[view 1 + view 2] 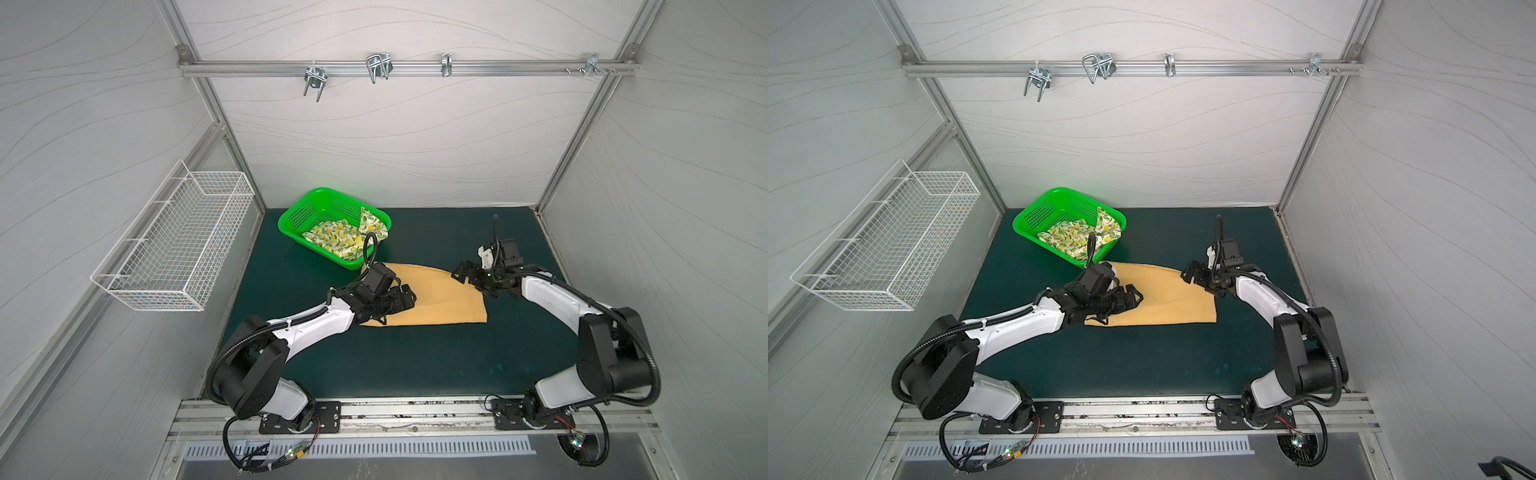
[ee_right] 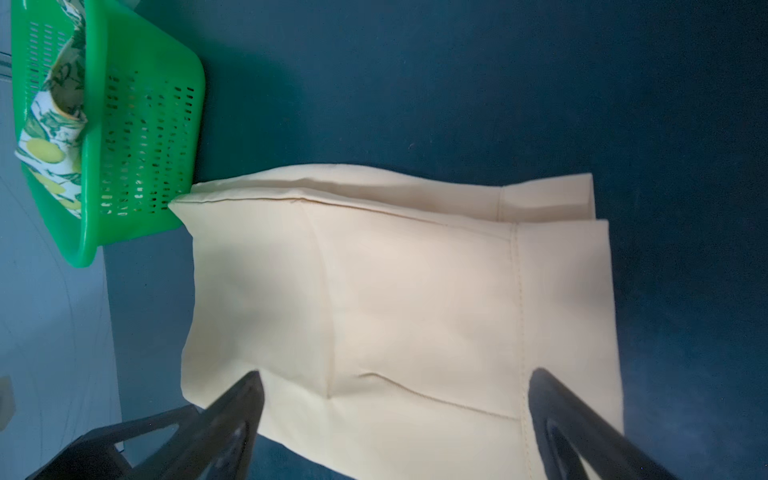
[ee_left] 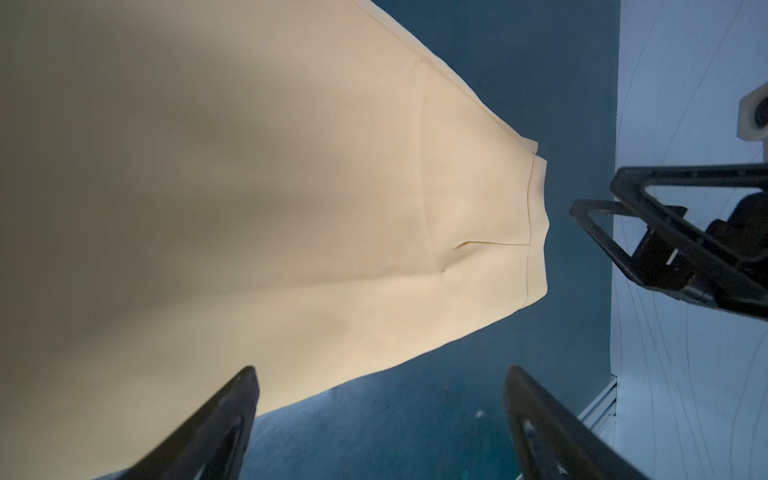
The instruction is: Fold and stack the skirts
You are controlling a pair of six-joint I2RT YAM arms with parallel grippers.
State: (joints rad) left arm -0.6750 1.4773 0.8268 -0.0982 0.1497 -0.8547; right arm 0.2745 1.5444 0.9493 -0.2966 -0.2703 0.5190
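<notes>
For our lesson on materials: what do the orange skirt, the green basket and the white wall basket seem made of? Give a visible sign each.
The orange skirt looks like matte woven cloth: stitched seams, soft creases. The green basket seems glossy moulded plastic: slotted walls, smooth rim. The white wall basket is probably coated metal wire: thin open grid.

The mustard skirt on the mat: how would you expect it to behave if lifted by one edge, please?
The mustard skirt would probably hang limp, since it lies flat with soft creases. It looks thin and light, so a push would likely bunch it rather than slide it across the mat.
</notes>
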